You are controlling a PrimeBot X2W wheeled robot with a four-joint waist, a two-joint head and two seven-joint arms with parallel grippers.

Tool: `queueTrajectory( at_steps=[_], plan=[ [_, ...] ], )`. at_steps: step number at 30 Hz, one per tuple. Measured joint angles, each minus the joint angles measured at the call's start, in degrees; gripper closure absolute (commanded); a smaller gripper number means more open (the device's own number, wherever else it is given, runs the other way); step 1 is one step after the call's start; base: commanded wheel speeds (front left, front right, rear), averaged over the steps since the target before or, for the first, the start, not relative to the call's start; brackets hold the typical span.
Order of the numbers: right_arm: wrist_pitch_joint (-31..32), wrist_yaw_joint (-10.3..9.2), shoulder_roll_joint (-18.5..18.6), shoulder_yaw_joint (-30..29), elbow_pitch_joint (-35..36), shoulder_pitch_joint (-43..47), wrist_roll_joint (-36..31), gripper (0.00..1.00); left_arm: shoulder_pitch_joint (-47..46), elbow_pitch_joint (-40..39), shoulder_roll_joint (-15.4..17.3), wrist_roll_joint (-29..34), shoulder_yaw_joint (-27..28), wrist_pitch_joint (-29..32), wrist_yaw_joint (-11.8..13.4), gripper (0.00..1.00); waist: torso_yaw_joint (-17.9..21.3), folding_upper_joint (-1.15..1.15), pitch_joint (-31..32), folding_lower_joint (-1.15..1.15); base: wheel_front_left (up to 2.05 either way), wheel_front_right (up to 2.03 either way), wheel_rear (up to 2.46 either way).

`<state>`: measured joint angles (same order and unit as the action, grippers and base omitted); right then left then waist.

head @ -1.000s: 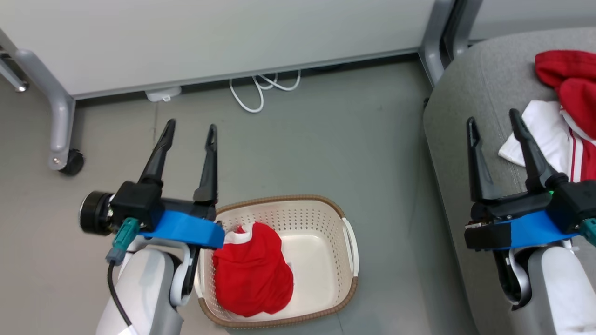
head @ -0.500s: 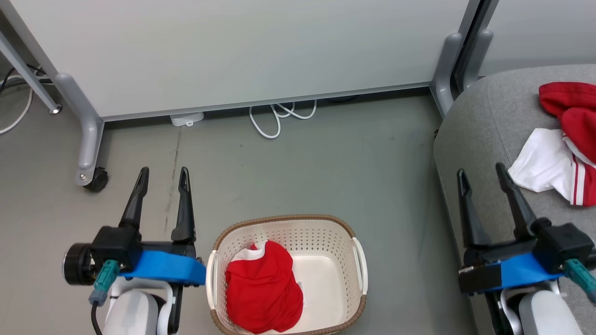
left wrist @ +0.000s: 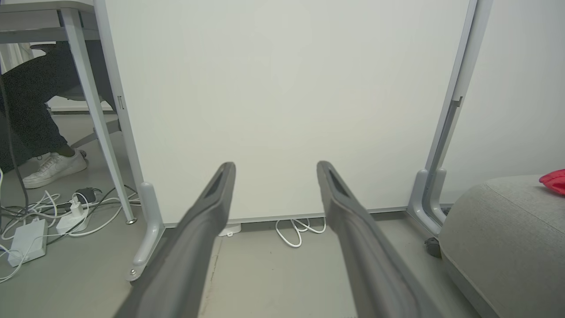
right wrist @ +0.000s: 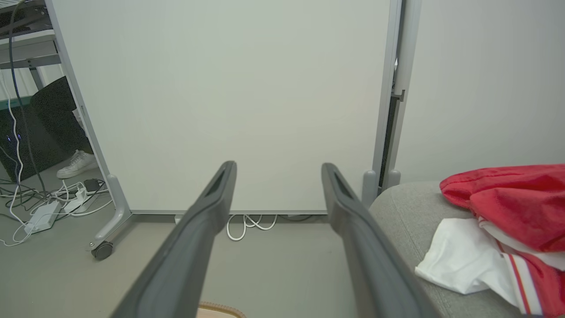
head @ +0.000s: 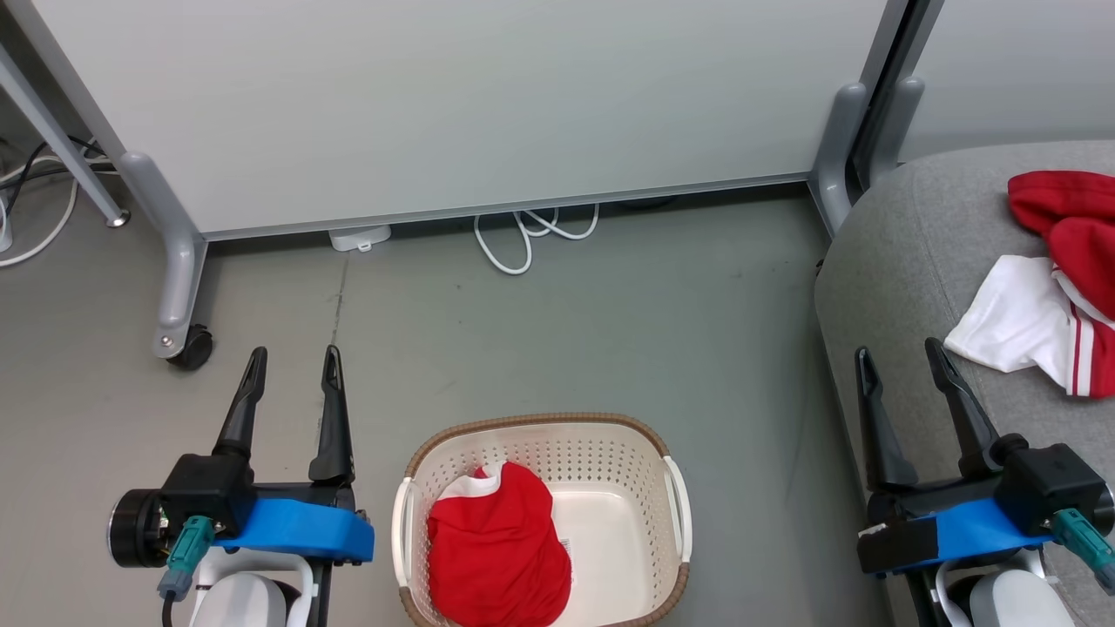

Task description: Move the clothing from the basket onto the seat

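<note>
This looks like an office or lab workroom rather than a home. Tall pale partition panels (head: 453, 104) stand on grey metal feet with a castor wheel (head: 193, 348), on a smooth grey floor (head: 610, 331). A white cable (head: 523, 244) loops under one panel. More cables and a white adapter (left wrist: 26, 240) lie tangled beside a metal-legged desk (left wrist: 95, 115), where a person's white shoe (left wrist: 55, 168) rests. A plain grey sofa (head: 906, 261) stands by the partition.

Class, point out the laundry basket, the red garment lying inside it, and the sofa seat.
basket (head: 540, 419), head view, far brown rim.
red garment (head: 496, 549), head view, middle of the fabric.
seat (head: 906, 252), head view, bare grey cushion top.
</note>
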<state>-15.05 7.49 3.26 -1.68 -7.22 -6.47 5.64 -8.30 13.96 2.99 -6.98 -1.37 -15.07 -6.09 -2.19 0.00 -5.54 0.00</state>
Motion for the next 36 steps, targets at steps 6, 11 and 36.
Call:
queueTrajectory(
  at_steps=[6,11,36],
  plan=[
    [0.0,0.00,-0.1,0.0,0.0,0.0,0.0,0.00,0.0,-0.2,0.0,0.5,0.3,0.0,-0.2,0.00,-0.4,0.00,0.2,0.00,0.00,0.00,0.00],
    [0.0,0.00,-0.2,0.4,0.0,0.0,0.0,0.00,0.0,-0.3,0.0,0.5,0.4,0.0,-0.5,0.00,-0.3,0.00,-0.1,0.00,0.00,0.00,0.00],
    [0.0,0.00,0.0,1.0,4.4,-12.6,-0.5,0.00,-27.3,23.1,12.1,-0.7,-30.0,0.0,-1.3,0.00,5.9,0.00,-17.0,0.02,0.00,0.00,0.00]
  ],
)
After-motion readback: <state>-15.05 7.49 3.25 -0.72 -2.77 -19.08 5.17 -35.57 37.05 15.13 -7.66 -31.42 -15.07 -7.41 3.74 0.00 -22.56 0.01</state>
